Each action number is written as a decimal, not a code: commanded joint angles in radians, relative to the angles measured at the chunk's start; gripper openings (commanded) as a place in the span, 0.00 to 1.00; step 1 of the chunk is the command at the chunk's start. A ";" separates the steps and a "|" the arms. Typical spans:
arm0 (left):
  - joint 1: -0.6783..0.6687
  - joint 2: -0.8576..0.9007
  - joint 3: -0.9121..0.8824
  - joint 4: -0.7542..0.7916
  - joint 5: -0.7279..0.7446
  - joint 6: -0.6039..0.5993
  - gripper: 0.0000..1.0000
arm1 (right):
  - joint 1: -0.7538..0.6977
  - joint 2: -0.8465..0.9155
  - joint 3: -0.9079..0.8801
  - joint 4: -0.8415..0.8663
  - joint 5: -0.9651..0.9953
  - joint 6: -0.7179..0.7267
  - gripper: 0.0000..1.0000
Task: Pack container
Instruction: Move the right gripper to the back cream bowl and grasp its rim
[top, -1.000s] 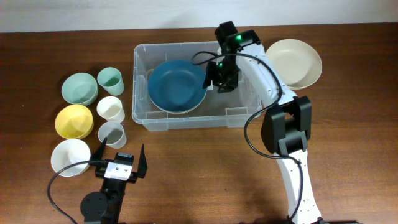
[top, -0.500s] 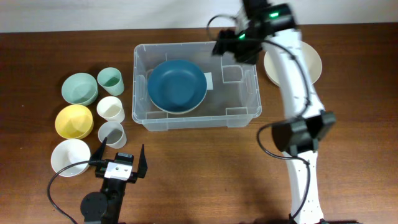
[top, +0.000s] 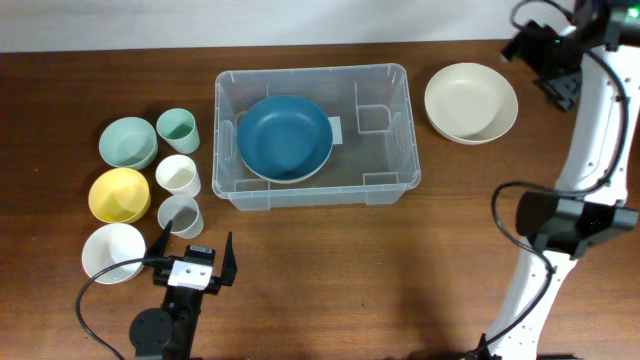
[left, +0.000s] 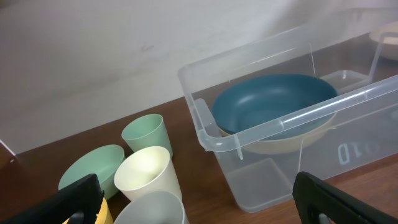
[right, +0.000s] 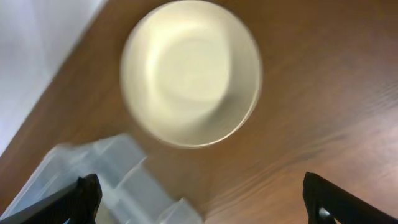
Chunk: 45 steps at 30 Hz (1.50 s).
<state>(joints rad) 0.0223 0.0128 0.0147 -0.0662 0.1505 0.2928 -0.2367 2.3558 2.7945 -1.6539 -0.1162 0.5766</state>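
L: bowls (top: 119, 194) + cups (top: 178, 175) wait on desk (top: 330, 270) by left gripper (top: 195, 245), wide open, empty; ctr: container (top: 313, 70) holds blue bowl (top: 285, 137); R: right gripper (right: 199, 196) open, empty, over cream bowl (top: 470, 100), prob. next pick.

One clear container (top: 310, 70) is being shown. Six bowls are being counted: one blue bowl (top: 285, 135), one pale bowl (left: 298, 138) nested under it, one cream bowl (top: 470, 100), one green bowl (top: 128, 141), one yellow bowl (top: 118, 194) and one white bowl (top: 112, 252). Three cups are being counted: one green cup (top: 177, 129), one cream cup (top: 178, 175) and one grey cup (top: 180, 214).
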 joint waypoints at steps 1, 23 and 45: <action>0.004 -0.007 -0.006 -0.002 0.007 0.008 1.00 | -0.016 0.024 -0.153 0.074 0.003 0.035 0.99; 0.004 -0.007 -0.005 -0.001 0.007 0.008 1.00 | -0.025 0.024 -0.716 0.530 -0.105 0.054 0.99; 0.004 -0.007 -0.005 -0.001 0.007 0.008 1.00 | -0.025 0.044 -0.763 0.574 -0.089 0.076 0.25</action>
<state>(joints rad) 0.0223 0.0128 0.0147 -0.0662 0.1505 0.2932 -0.2588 2.3932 2.0377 -1.0874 -0.2096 0.6498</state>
